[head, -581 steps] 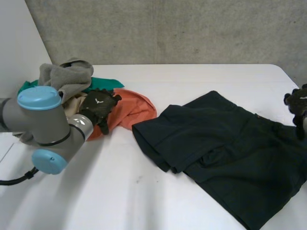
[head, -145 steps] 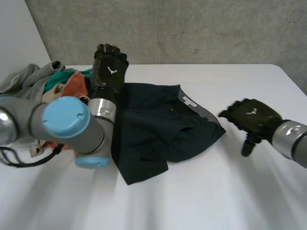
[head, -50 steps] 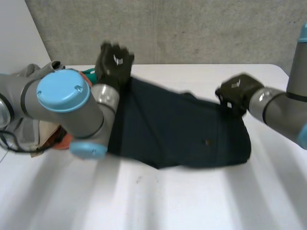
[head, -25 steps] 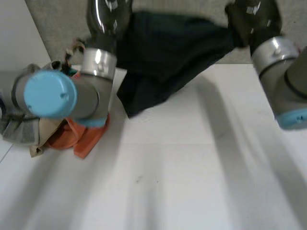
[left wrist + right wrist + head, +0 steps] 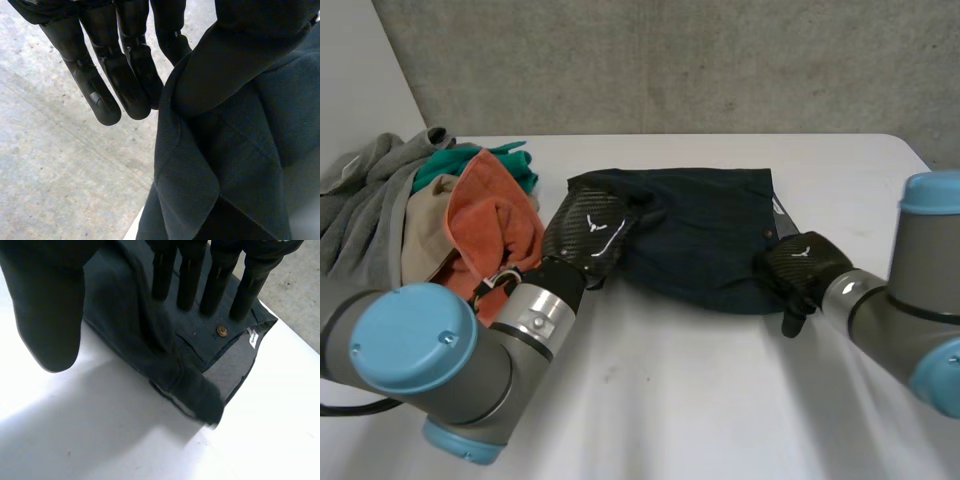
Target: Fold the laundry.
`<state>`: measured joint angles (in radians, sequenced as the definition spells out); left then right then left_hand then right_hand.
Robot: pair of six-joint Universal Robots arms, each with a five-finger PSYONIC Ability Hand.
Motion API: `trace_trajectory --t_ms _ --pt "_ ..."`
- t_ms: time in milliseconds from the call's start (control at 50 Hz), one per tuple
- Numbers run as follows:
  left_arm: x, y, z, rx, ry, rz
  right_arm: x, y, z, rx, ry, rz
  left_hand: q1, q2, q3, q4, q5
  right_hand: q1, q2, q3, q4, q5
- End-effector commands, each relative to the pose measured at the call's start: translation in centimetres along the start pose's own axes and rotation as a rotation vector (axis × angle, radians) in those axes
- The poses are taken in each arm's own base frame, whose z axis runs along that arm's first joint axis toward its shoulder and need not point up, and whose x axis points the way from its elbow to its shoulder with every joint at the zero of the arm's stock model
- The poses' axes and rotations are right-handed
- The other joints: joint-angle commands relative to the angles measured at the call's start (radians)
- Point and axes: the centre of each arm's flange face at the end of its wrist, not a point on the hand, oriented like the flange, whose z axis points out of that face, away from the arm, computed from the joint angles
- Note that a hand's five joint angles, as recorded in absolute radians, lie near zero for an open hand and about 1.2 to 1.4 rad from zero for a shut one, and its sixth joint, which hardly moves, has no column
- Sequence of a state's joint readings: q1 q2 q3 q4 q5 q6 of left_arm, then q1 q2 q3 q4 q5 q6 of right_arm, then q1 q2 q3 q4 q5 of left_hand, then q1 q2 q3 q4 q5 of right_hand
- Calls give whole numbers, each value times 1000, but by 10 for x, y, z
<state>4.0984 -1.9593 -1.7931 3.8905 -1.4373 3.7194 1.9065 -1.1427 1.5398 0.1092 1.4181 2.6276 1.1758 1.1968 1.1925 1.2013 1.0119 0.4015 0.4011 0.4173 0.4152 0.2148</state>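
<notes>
Dark shorts (image 5: 700,240) hang from my left hand, their right part down on the white table (image 5: 720,400), near its middle. My left hand (image 5: 590,235) is at their left edge. In the left wrist view its thumb presses a fold of the shorts (image 5: 240,150) against its straight fingers (image 5: 100,80). At the shorts' right edge, by the waistband, rests my right hand (image 5: 798,265). In the right wrist view its fingers (image 5: 190,280) stand straight over the shorts (image 5: 130,325), the thumb is spread apart, and the cloth lies loose on the table beneath, with a button (image 5: 221,330) showing.
A pile of laundry sits at the table's left: an orange cloth (image 5: 495,215), a grey garment (image 5: 365,200), a teal piece (image 5: 470,165) and a beige one (image 5: 425,225). A grey wall runs behind the table's far edge.
Half a second ago both hands held the shorts high in the air. Now the shorts' right part is down on the table, their left end still held up, and my right hand has opened and let go of them.
</notes>
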Motion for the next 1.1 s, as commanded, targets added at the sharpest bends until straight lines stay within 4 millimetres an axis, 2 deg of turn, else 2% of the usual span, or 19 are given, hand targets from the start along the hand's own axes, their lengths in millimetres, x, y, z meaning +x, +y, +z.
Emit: trace_trajectory --t_ms 20,120,320,340,360,420,440,460,540,580,660,680,740,760,860,920,980,1020,1100 --pt "-2 -15 -7 -35 41 -5 25 -4 -10 37 1 25 220 199 204 195 210 -126 -125 -142 -139 -114" --pt "-13 -28 2 -4 13 -3 28 -5 -9 48 1 25 220 199 204 195 210 -129 -128 -144 -142 -116" --pt "-31 -41 20 12 -60 -1 13 19 22 15 -45 26 220 199 204 195 210 -41 -41 -57 -55 -29" --pt "-32 -41 20 8 -64 -1 13 20 23 16 -43 26 220 199 204 195 210 32 33 16 18 44" --pt "-32 -41 20 3 -65 -2 14 24 29 16 -40 24 220 199 204 195 210 286 286 270 272 298" --pt "-28 -38 17 -16 -53 -5 19 23 36 49 -11 20 220 199 204 195 210 666 666 650 652 678" --pt "-24 -36 14 -28 -39 -7 21 22 37 67 4 19 220 199 204 195 210 902 903 887 889 915" --pt "-24 -35 13 -35 -35 -8 22 20 37 74 8 19 220 199 204 195 210 994 994 978 980 1006" --pt "-17 -27 0 -98 8 -12 25 20 35 75 21 17 220 199 204 195 210 995 995 979 981 1007" --pt "-14 -24 -6 -134 32 -12 25 17 30 80 24 8 220 199 204 195 210 995 995 979 981 1007" --pt "-10 -22 -28 -236 100 -19 30 -6 -8 99 45 -39 220 199 204 195 210 995 995 979 981 1007" --pt "-8 -21 -38 -285 132 -25 29 -11 -25 79 38 -69 220 199 204 195 210 995 995 979 981 1007" --pt "-3 -20 -55 -368 192 -39 24 -15 -50 36 10 -122 220 199 204 195 210 995 995 979 981 1007" --pt "-2 -21 -64 -412 223 -44 21 -13 -65 -14 -15 -147 220 199 204 195 210 995 995 979 981 1007" --pt "11 -32 -102 -546 373 -55 11 5 -106 -207 -114 -239 220 199 204 195 210 995 995 979 981 1007" --pt "24 -45 -127 -596 496 -55 3 18 -117 -304 -182 -303 220 199 204 195 210 995 995 979 981 1007" --pt "31 -51 -138 -621 562 -55 0 23 -119 -321 -191 -320 220 199 204 195 210 995 995 979 981 1007" --pt "30 -53 -135 -604 559 -48 -1 24 -118 -321 -192 -322 220 199 204 195 210 995 995 979 981 1007" --pt "26 -53 -113 -528 489 -44 -2 23 -116 -299 -181 -316 220 199 204 195 210 995 995 979 981 1007"
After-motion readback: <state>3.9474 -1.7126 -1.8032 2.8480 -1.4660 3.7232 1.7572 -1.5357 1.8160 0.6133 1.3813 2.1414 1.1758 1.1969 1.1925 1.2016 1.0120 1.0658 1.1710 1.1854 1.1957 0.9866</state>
